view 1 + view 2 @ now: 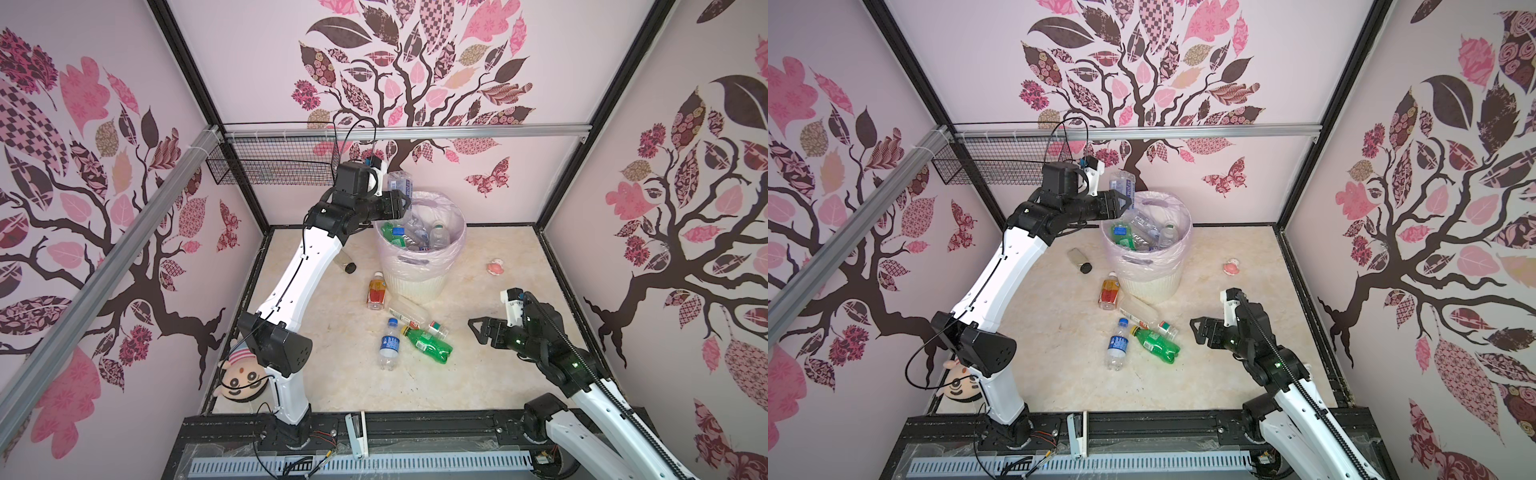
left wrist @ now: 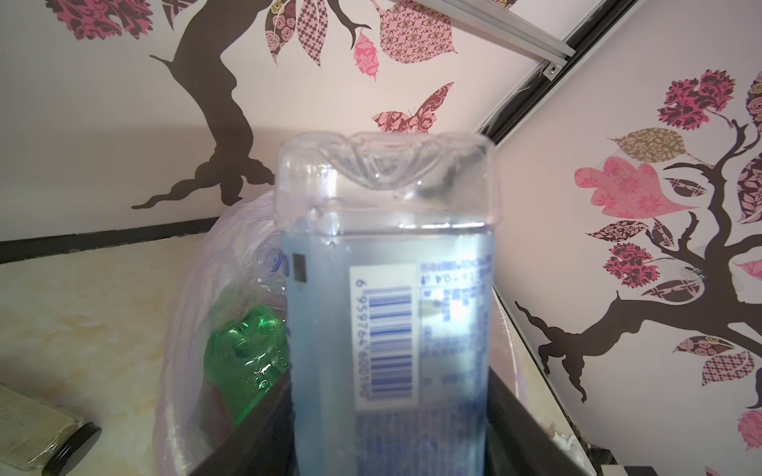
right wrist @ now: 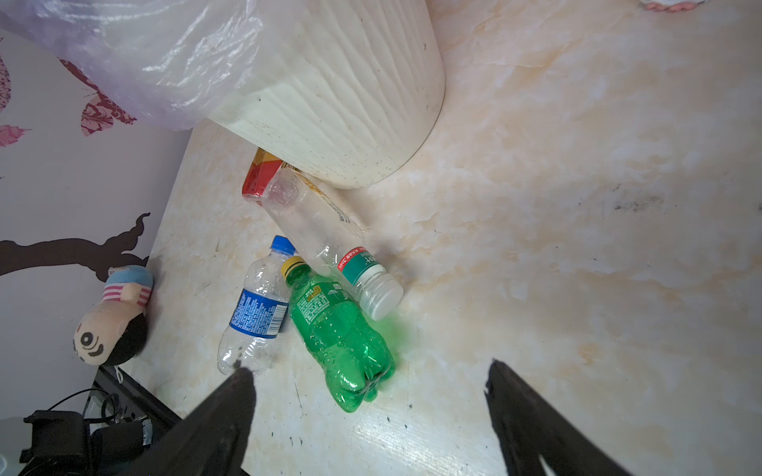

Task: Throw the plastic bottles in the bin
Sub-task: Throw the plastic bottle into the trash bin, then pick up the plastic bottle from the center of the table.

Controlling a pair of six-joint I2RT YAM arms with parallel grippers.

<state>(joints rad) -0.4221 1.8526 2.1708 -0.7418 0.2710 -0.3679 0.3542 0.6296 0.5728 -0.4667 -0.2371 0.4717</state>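
Observation:
My left gripper (image 1: 401,203) (image 1: 1123,203) hangs over the near-left rim of the bin (image 1: 415,286) (image 1: 1154,284), opening around a clear, blue-labelled plastic bottle (image 1: 400,182) (image 2: 387,288) that stands up between the jaws. Inside the pink-lined bin lie several bottles (image 1: 415,235), one of them green (image 2: 247,354). Four more lie on the floor in front of the bin: orange-red labelled (image 1: 377,291) (image 3: 259,177), long and clear with a white cap (image 1: 409,311) (image 3: 317,235), blue-labelled (image 1: 389,343) (image 3: 255,317), and green (image 1: 428,343) (image 3: 338,329). My right gripper (image 1: 476,330) (image 3: 369,368) is open, just right of the green one.
A brownish jar with a black lid (image 1: 347,264) (image 2: 41,432) lies left of the bin. A small pink toy (image 1: 495,267) sits to its right. A plush doll (image 1: 241,380) rests by the left arm's base. A black wire basket (image 1: 270,162) hangs on the back wall.

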